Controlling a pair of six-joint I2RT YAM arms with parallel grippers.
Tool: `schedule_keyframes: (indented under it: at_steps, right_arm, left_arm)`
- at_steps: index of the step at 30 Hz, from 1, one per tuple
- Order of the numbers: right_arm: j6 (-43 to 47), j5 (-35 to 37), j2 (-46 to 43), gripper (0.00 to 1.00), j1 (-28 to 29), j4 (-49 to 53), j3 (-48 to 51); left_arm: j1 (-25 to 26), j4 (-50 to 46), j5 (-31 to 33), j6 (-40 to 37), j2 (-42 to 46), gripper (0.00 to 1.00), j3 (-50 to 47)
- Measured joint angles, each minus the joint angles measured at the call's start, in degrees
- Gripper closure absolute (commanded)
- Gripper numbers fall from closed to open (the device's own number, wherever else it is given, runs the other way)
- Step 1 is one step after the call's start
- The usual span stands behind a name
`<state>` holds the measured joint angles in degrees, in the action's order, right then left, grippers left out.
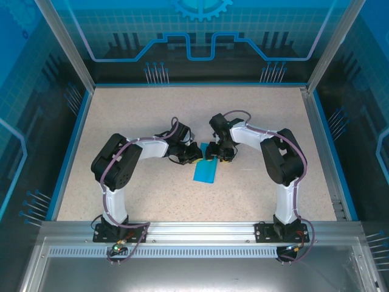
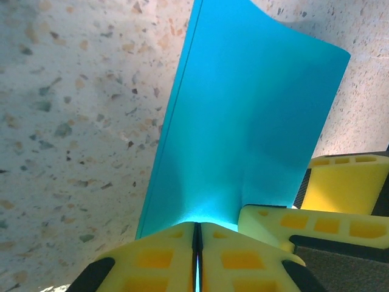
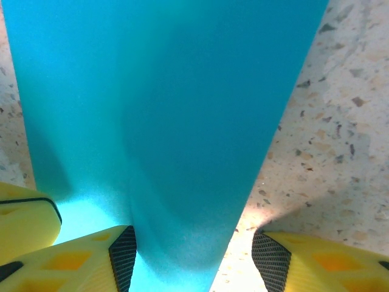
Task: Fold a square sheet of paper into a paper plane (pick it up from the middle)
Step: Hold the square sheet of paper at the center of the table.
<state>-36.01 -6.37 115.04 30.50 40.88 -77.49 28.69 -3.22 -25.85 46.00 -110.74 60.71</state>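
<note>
The turquoise sheet of paper (image 1: pixel 205 172) lies mid-table, doubled over into a narrow strip with a crease along one long side (image 2: pixel 243 121). My left gripper (image 1: pixel 193 153) is at its left long side, its yellow fingers shut on the paper's edge (image 2: pixel 197 230). My right gripper (image 1: pixel 217 155) meets it from the other side. Its jaws stand open (image 3: pixel 193 252) astride the paper (image 3: pixel 164 109), with bare table between the sheet's edge and the right finger (image 3: pixel 270 258). The paper plane is not finished yet.
The speckled tabletop (image 1: pixel 140 115) is ringed by a blue rim and clear walls (image 1: pixel 79 121). The two grippers sit nearly finger to finger. A right-gripper finger (image 2: pixel 340 188) shows in the left wrist view, beside the paper.
</note>
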Motion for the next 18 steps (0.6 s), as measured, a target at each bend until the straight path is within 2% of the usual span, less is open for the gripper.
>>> schedule_keyframes:
  at_steps: [6,11,18]
  right_arm:
    - [0.0,0.2,0.4,0.39,0.0,0.3,-0.3]
    - [0.0,0.2,0.5,0.40,0.0,0.4,-0.4]
    - [0.0,0.6,0.7,0.39,0.2,0.7,-0.6]
  left_arm:
    - [0.0,-1.0,2.1,0.0,1.0,0.90,-0.1]
    - [-0.1,-1.4,7.1,0.1,7.3,0.90,-1.2]
    - [-0.1,-0.9,8.2,0.6,8.6,0.89,-2.3]
